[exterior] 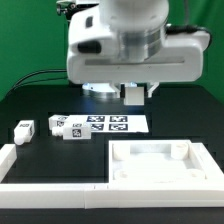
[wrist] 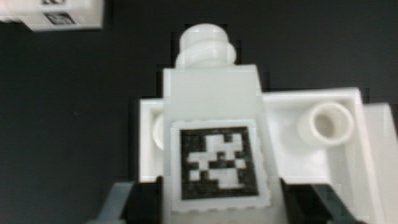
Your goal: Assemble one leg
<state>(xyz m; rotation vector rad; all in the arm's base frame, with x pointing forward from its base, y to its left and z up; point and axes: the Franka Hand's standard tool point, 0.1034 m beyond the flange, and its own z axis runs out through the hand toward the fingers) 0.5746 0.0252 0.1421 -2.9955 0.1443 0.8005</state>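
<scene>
In the wrist view my gripper (wrist: 219,208) is shut on a leg (wrist: 214,110), a white oblong block with a black-and-white tag on its face and a rounded peg at its far end. The dark fingers (wrist: 139,200) press on both its sides. The leg hangs over the large white square panel (wrist: 356,150), beside a round hole (wrist: 329,122) in it. In the exterior view the gripper (exterior: 134,98) holds the leg (exterior: 134,93) above the panel's (exterior: 165,165) far edge. Three loose legs lie on the table at the exterior view's left (exterior: 23,130), (exterior: 57,124), (exterior: 75,131).
The marker board (exterior: 110,124) lies flat behind the panel. A low white L-shaped rail (exterior: 12,165) runs along the exterior view's left and the front edge. One loose leg (wrist: 54,12) shows at a corner of the wrist view. The table is black.
</scene>
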